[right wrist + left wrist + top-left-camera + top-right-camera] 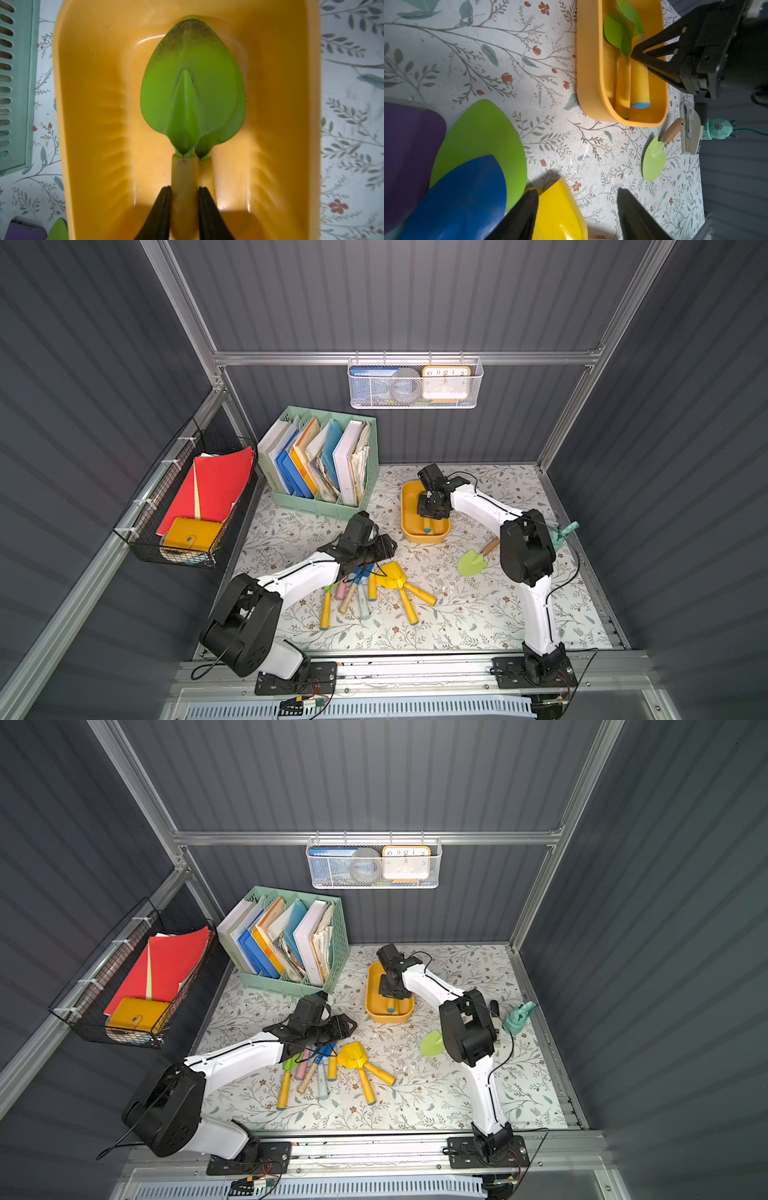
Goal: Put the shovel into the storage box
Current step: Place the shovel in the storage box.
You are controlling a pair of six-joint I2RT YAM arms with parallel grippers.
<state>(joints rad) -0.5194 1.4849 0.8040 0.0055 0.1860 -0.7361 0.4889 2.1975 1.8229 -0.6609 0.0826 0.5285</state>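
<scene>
We can read only one thing with confidence: the clock (446, 383) in the white mesh basket (374, 400), whose face shows black numerals 10, 11, 12, 1 and 2 along the top in both top views. A 3 also shows at its side in a top view. The blue card (372, 373) beside it carries white print, and the white binder spine (272, 472) in the mint-green file organiser (316, 506) carries lettering. Both are too small for us to make out.
</scene>
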